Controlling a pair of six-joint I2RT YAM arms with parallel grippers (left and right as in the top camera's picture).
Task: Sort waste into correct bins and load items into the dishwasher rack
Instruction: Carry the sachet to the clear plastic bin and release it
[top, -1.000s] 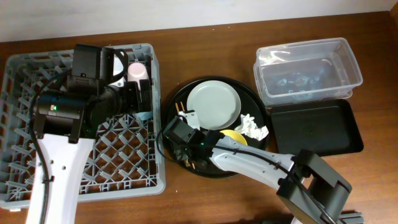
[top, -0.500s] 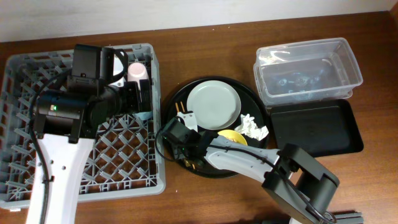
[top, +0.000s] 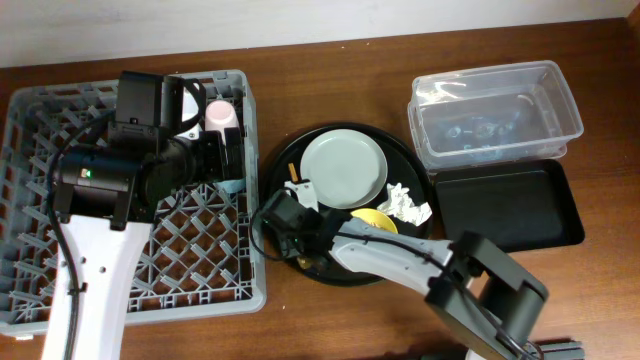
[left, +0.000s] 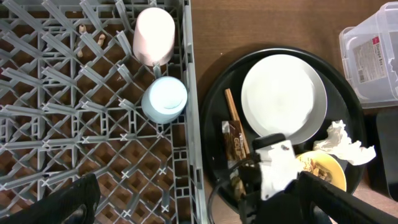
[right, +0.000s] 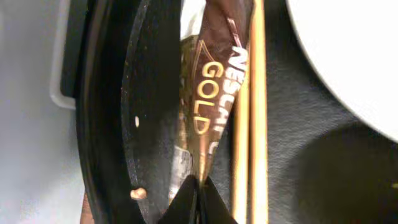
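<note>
Currently the step in hand appears to be lifting the gold-brown wrapper off the round black tray. The right gripper sits at the tray's left edge with its fingertips drawn together on the wrapper's near end. No gap shows between the jaws, and they appear to pinch the foil. The wrapper lies flat on the tray floor, just inside the left rim. Its long side touches the chopsticks, which run parallel to it on the side towards the tray's centre. Raise the gripper straight up and slowly, so that the foil peels clear without dragging the chopsticks along. Confirm that only foil is between the pads before rising. The foil looks thin and slick, so a hold on one tip may slip; keep the jaws fully closed during transfer. Beyond the chopsticks, the plate occupies the tray's centre, with the yellow bowl and white napkin at the tray's right side. Right of the tray stand the clear tub and the black rectangular tray; carry the wrapper high over the plate to reach them. Left of the tray, the dishwasher rack holds the pink cup and blue cup. The left gripper hovers there, fingers spread wide, holding nothing.
</note>
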